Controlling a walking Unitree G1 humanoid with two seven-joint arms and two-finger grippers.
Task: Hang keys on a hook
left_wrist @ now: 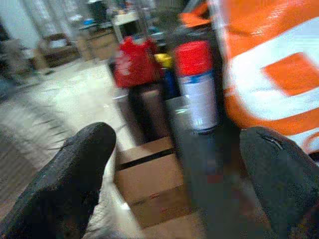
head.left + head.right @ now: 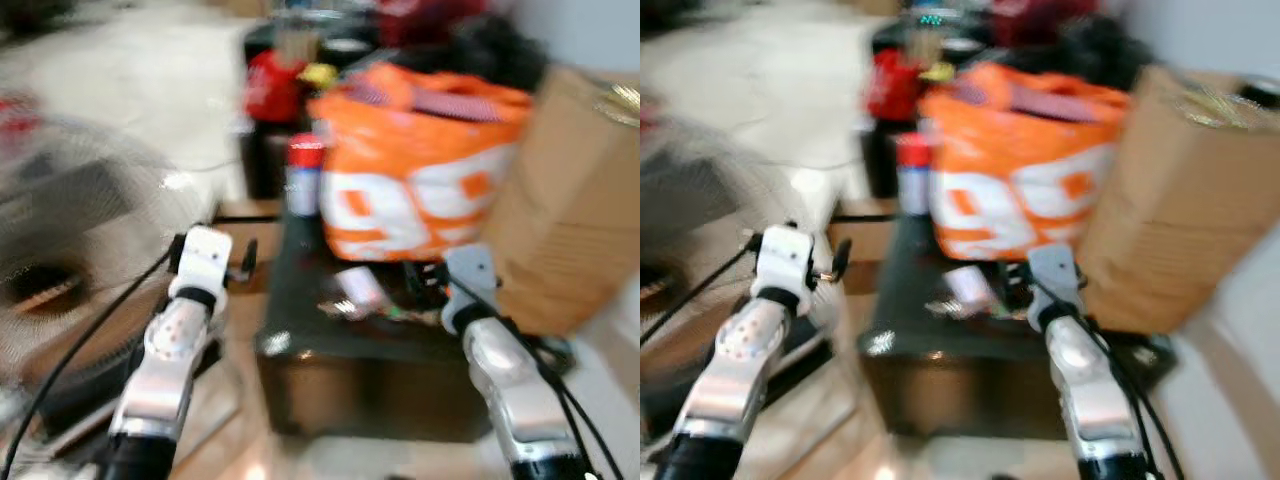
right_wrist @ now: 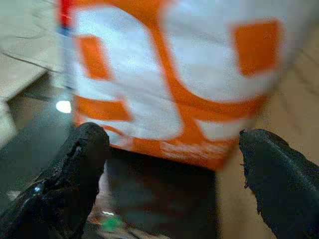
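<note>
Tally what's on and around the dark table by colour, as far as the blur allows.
Orange and white: 1, the bag
Brown: 1, the cardboard box
Red-capped: 1, the spray can
Red: 1, a blurred item behind
Total: 4. Both hands open, only the right over the dark table.

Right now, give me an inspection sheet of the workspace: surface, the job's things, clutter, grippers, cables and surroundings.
Surface: dark low table, glossy top; the head views are blurred.
Job's things: small jumble of items on the table before the right gripper, possibly the keys, too blurred to tell; no hook seen.
Clutter: orange and white bag, red-capped spray can, brown cardboard box, red item behind.
Grippers: left gripper open, off the table's left edge; right gripper open, over the table facing the bag; both hold nothing.
Cables: black cables along both arms.
Surroundings: fan grille at left, pale floor beyond.
</note>
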